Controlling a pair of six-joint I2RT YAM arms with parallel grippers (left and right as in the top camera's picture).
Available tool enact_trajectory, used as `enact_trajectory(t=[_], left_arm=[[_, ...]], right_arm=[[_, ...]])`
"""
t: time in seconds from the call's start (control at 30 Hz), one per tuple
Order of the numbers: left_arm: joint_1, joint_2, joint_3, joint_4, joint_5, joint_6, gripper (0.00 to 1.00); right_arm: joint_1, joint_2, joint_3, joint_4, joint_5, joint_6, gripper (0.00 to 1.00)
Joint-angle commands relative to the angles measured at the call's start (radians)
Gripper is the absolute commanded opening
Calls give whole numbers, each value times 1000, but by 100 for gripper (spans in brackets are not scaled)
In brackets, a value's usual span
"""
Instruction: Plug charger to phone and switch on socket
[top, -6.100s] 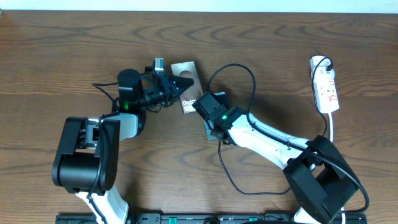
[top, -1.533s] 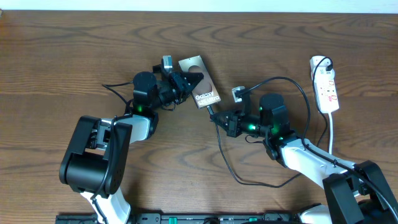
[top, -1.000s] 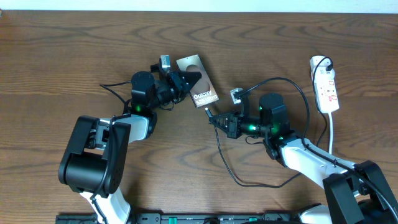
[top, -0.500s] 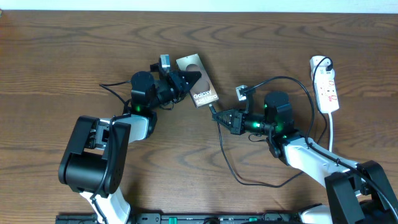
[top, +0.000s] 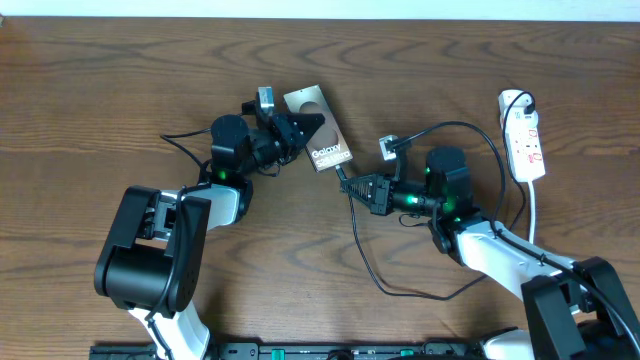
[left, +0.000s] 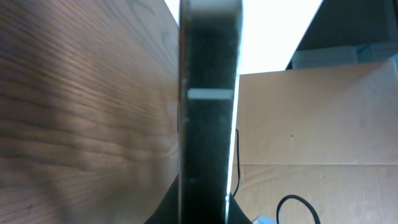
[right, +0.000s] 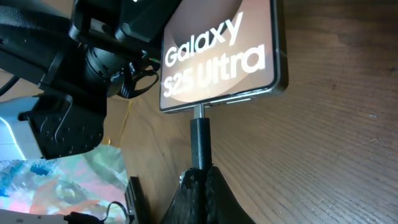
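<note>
The phone (top: 318, 132), a brown slab with white "Galaxy S25 Ultra" lettering, is held tilted at the back centre by my left gripper (top: 296, 130), which is shut on its left edge. In the left wrist view the phone (left: 208, 93) shows edge-on between the fingers (left: 202, 211). My right gripper (top: 354, 184) is shut on the charger plug (right: 200, 140), just below the phone (right: 217, 56). The plug's metal tip meets the phone's lower edge; I cannot tell its depth. The black cable (top: 372, 270) loops right towards the white socket (top: 524, 138).
The socket's thick white cord (top: 533, 210) runs down the right side behind my right arm. The black cable lies in a wide loop on the wooden table (top: 100, 90) in front of the right arm. A cardboard box (left: 311, 124) shows in the left wrist view.
Since six seconds ago the right arm has risen and now holds the plug against the phone's lower edge. Over the last half second nothing has visibly moved.
</note>
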Motion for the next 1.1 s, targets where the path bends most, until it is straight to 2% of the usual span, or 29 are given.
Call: enact_trajectory(t=[0.0, 1.07], left_arm=[[-3, -14, 14, 20, -13, -6, 7], [-11, -14, 14, 38, -12, -18, 7]], right_arm=[[-2, 31, 18, 2, -20, 13, 1], [-28, 37, 18, 47, 11, 39, 1]])
